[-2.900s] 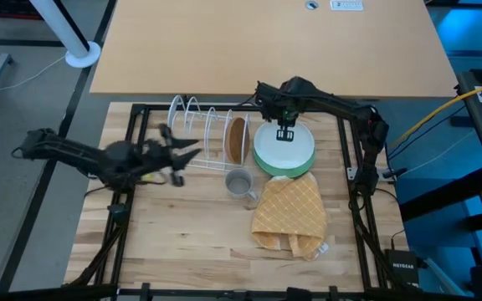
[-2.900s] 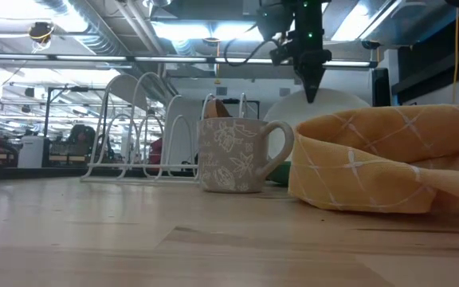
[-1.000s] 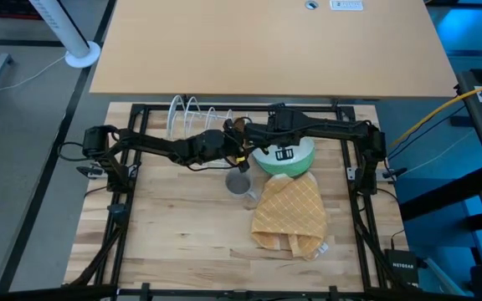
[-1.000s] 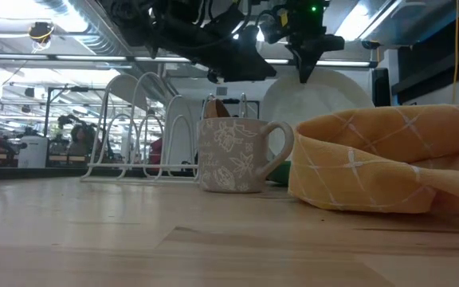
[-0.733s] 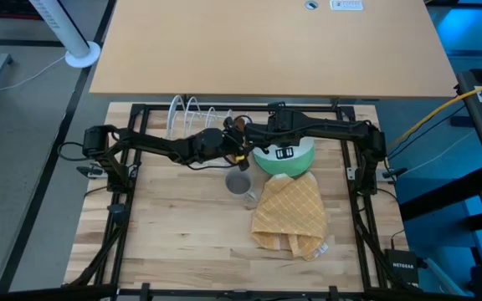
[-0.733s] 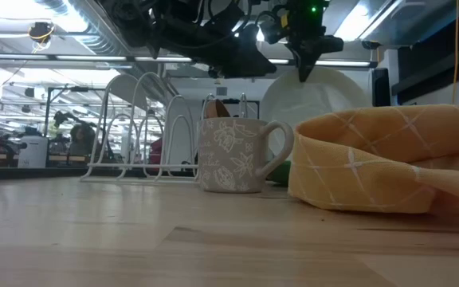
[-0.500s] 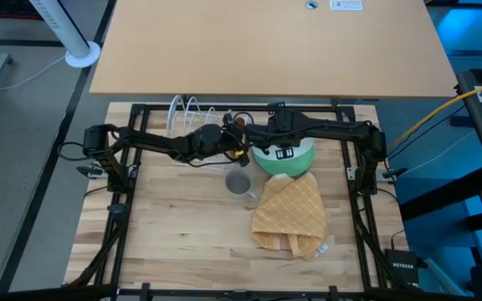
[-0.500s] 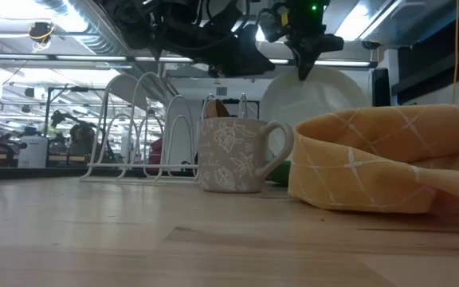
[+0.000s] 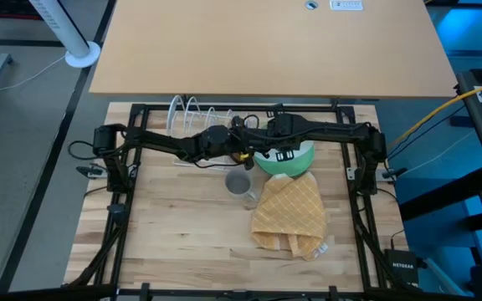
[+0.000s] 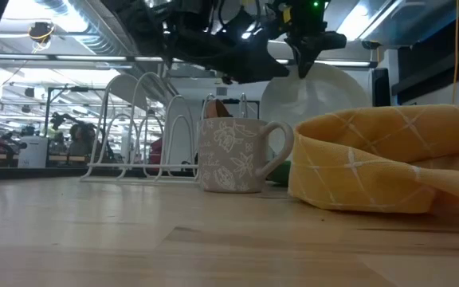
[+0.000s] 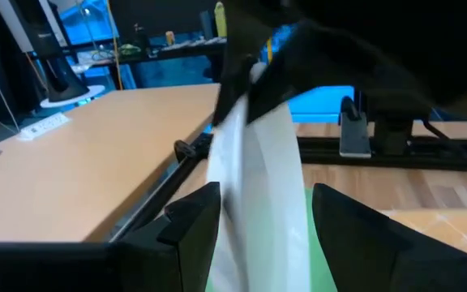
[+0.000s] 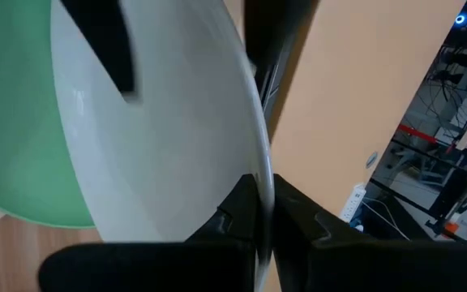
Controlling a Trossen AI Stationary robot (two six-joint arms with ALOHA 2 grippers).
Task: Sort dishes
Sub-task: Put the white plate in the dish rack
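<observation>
1. Right gripper (image 12: 259, 212) has its jaws pinched tight on the rim of the white plate (image 12: 169, 138), holding it tipped up on edge above the green plate (image 12: 14, 122). In the low view the white plate (image 10: 321, 92) stands nearly upright, just behind the yellow checked cloth (image 10: 389, 159).
2. Left gripper (image 11: 262, 219) has its jaws part open, one finger on each side of the same white plate (image 11: 262, 203), straddling it edge-on. No contact that I can confirm.
3. Here's the key relation: the plate's edge runs straight into the gap between the left jaws, faces turned toward each finger, so it looks like a handover. Closing would clamp it across its thickness.
4. From above, both grippers meet just beside the green plate (image 9: 295, 159), the left gripper (image 9: 239, 149) reaching in from the wire rack (image 9: 192, 111) side.
5. The brown wooden plate (image 10: 217, 108) sits upright in the rack, behind the mug (image 10: 237, 155).
6. The rack lies on the left arm's side of the white plate, so that arm looks better placed to slot it in.
</observation>
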